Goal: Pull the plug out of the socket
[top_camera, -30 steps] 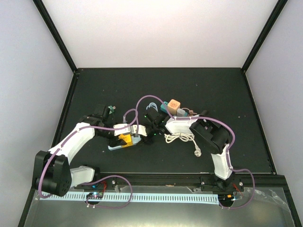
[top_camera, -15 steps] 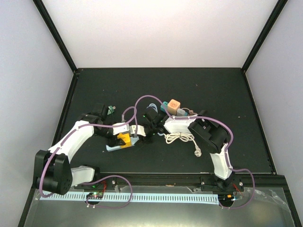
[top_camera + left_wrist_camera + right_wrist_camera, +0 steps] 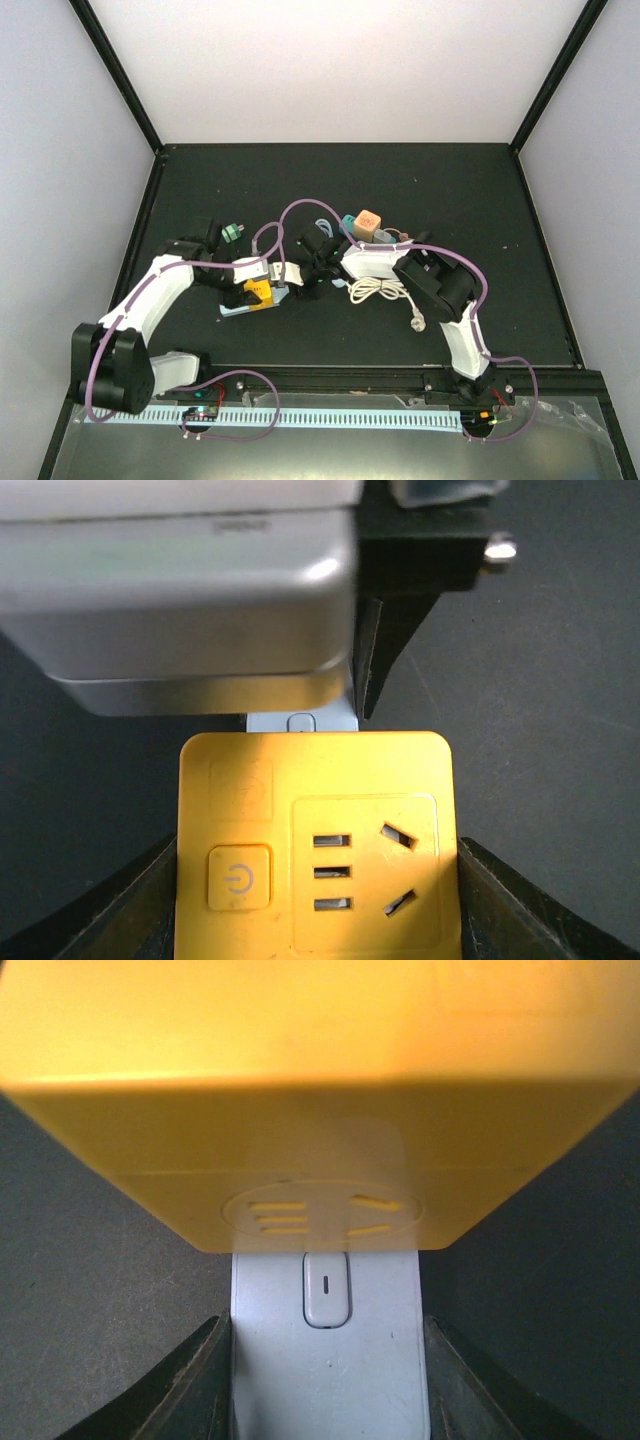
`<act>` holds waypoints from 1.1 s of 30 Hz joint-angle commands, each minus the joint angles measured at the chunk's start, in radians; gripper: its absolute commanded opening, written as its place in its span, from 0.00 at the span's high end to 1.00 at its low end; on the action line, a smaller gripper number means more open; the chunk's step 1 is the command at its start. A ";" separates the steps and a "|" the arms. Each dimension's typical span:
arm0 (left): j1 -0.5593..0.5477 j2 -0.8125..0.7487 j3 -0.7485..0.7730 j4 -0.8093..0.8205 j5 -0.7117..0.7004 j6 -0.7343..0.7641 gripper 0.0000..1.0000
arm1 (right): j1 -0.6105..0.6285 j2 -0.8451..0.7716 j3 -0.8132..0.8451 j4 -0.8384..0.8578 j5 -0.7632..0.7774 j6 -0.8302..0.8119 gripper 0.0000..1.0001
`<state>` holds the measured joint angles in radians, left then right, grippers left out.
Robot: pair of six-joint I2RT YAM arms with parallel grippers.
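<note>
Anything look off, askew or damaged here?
Nothing damaged or spilled. The yellow adapter sits squarely against the grey-blue strip, each held in jaws. One stray item: a white cable loosely coiled beside the right arm, plug end free.

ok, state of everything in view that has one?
left gripper: shut on yellow plug.
right gripper: shut on grey socket.
yellow plug: front outlets empty, grey socket joined at its side.
grey socket: plug seated against it, not yet pulled.
white cable: coiled, lying loose, its own end unplugged.
</note>
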<state>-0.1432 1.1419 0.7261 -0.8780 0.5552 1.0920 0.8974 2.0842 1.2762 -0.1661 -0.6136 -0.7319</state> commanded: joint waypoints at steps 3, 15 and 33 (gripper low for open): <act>-0.007 -0.110 -0.054 0.025 0.121 0.056 0.74 | -0.011 0.077 0.008 -0.111 0.158 0.007 0.99; 0.083 0.105 0.150 -0.171 0.318 -0.053 0.74 | -0.010 0.085 0.013 -0.112 0.199 0.007 0.99; 0.349 0.167 0.265 -0.050 0.225 -0.133 0.72 | -0.009 0.125 0.168 -0.295 0.202 -0.029 0.99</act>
<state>0.1036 1.2198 0.8864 -1.0172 0.6888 1.0580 0.9024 2.1269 1.3876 -0.3073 -0.5804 -0.7254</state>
